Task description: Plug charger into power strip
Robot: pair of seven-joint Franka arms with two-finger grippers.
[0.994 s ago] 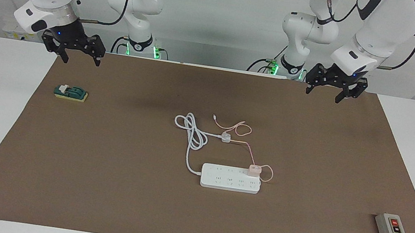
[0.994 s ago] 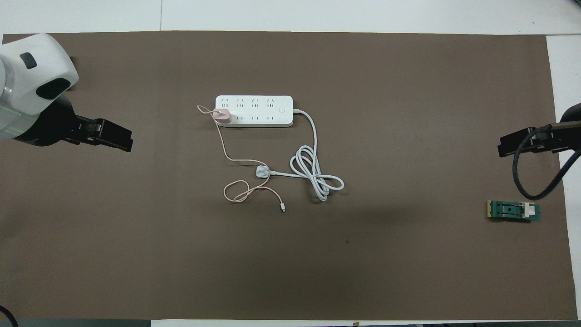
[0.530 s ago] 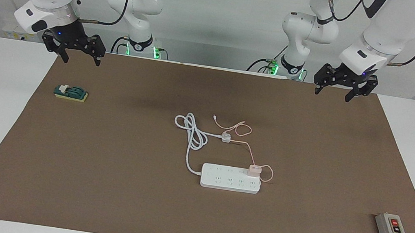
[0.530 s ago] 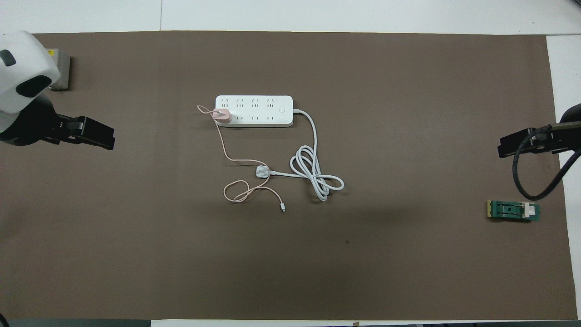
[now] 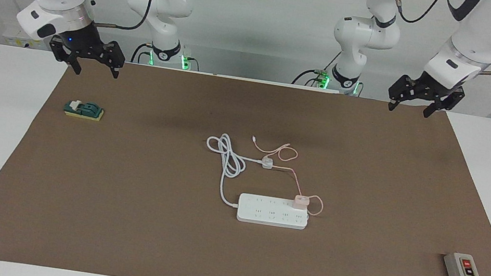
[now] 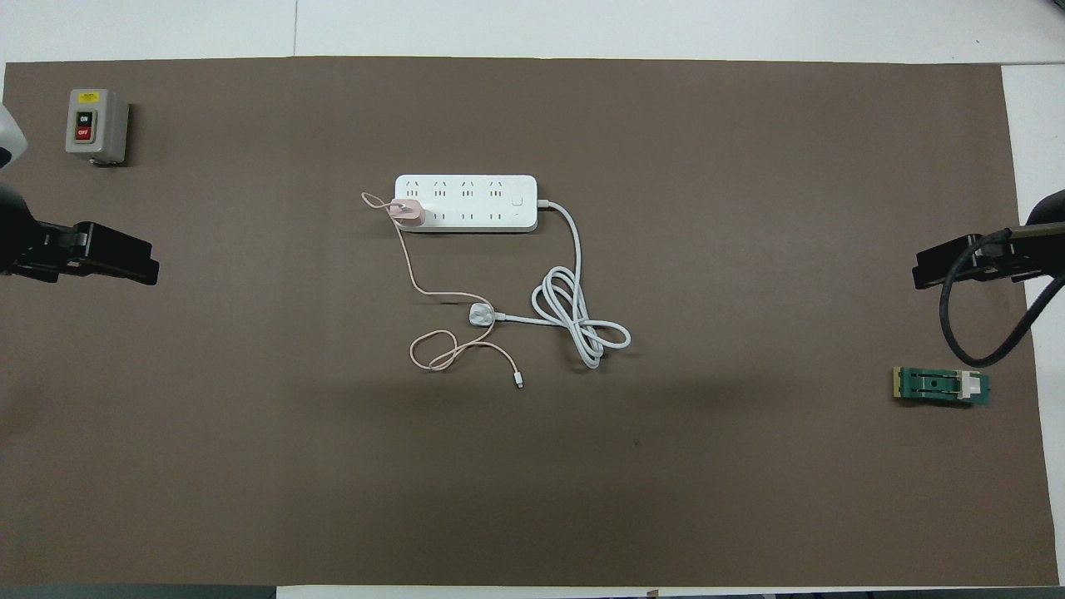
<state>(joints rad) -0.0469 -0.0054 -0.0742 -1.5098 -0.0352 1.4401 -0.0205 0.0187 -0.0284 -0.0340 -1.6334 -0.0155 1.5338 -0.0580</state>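
Note:
The white power strip [image 5: 272,211] [image 6: 466,202] lies mid-mat, its thick white cord coiled nearer the robots and ending in a white plug [image 5: 267,162]. The pale pink charger [image 5: 301,201] [image 6: 407,211] sits on the strip at its end toward the left arm, on the row nearer the robots. Its thin pink cable [image 5: 291,174] trails toward the robots. My left gripper [image 5: 418,105] [image 6: 125,262] is open and empty, raised over the mat's edge at the left arm's end. My right gripper [image 5: 95,67] [image 6: 932,270] is open and empty, raised at the right arm's end.
A grey box with red and black buttons [image 5: 463,273] [image 6: 96,125] stands at the left arm's end, farther from the robots than the strip. A small green and yellow block [image 5: 84,110] [image 6: 942,386] lies at the right arm's end. A brown mat [image 5: 117,216] covers the table.
My left gripper has drawn back toward the left arm's end of the table and risen, uncovering the grey box in the overhead view. The right arm has not moved.

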